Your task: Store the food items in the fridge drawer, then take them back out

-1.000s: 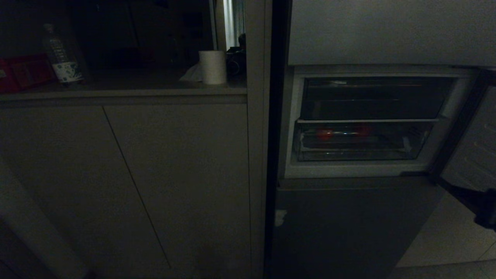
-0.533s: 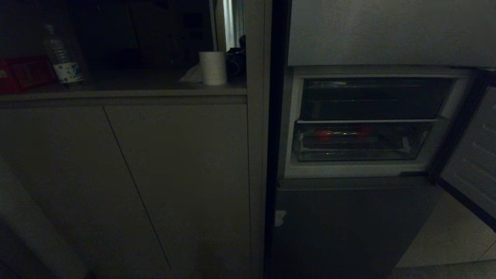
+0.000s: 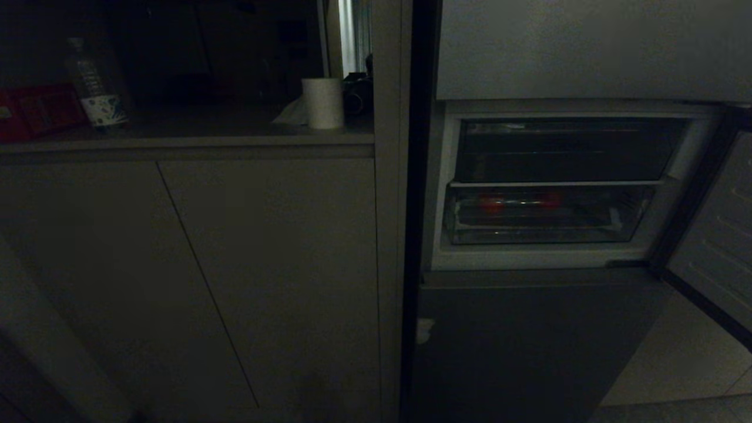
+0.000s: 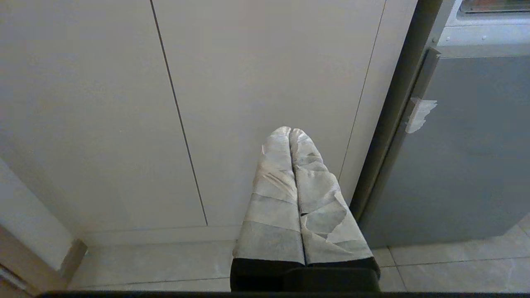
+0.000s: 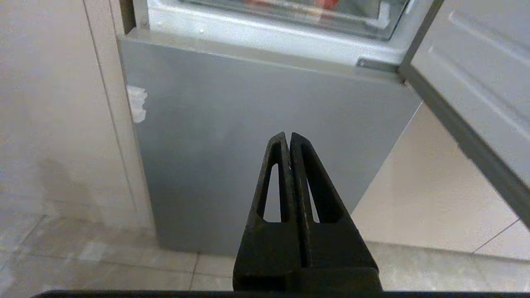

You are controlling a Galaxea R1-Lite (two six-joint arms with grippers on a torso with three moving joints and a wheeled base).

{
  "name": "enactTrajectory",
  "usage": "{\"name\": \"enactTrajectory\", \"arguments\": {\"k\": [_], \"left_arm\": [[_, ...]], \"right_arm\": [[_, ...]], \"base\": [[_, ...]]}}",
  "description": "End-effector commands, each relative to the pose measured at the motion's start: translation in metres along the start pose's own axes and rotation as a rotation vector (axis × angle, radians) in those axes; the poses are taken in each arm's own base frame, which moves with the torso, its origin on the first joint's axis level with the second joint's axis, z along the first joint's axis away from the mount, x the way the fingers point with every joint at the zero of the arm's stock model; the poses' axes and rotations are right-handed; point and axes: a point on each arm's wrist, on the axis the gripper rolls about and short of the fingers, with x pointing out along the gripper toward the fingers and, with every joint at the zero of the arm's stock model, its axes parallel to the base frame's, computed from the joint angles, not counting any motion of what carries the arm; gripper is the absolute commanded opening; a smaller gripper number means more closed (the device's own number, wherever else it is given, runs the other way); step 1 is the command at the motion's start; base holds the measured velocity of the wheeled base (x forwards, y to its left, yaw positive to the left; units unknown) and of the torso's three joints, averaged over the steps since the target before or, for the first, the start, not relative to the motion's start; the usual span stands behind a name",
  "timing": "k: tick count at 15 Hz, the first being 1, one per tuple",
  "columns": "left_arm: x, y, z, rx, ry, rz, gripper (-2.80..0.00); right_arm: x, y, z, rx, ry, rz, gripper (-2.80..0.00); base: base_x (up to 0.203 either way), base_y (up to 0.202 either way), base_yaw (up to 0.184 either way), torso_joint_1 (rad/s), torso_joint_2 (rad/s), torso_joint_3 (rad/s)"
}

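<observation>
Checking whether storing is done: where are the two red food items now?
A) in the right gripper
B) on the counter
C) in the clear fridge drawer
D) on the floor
C: both red food items show through the front of the clear fridge drawer.

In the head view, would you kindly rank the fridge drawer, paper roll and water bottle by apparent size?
Largest to smallest:
1. fridge drawer
2. water bottle
3. paper roll

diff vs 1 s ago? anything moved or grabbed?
A dark arm part at the head view's lower right edge has dropped out of view. Right gripper now points at the lower fridge door, shut and empty. Two red food items stay in the fridge drawer; left gripper parked.
</observation>
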Motion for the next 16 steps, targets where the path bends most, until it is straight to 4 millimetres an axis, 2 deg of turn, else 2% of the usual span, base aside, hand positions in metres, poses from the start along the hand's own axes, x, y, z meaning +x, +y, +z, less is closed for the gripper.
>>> {"name": "enactTrajectory", "arguments": {"k": [1,5,16], "left_arm": [[0.0000,0.0000,0.0000,0.000,0.000,0.001,-2.80],[0.0000,0.0000,0.0000,0.000,0.000,0.001,-2.80],[0.0000,0.0000,0.0000,0.000,0.000,0.001,-2.80]], "right_arm": [[-0.0007,0.0002,-0.0011,0.006,-0.007,0.000,-2.80],[-0.0007,0.0002,-0.0011,0.003,-0.007,0.000,-2.80],[-0.0007,0.0001,-0.0009,0.012,-0.008,-0.003,-2.80]], "base": [[0.000,0.000,0.000,0.000,0.00,0.000],[0.001,0.000,-0.019,-0.001,0.00,0.000],[-0.001,0.009,-0.172,0.002,0.00,0.002]]}}
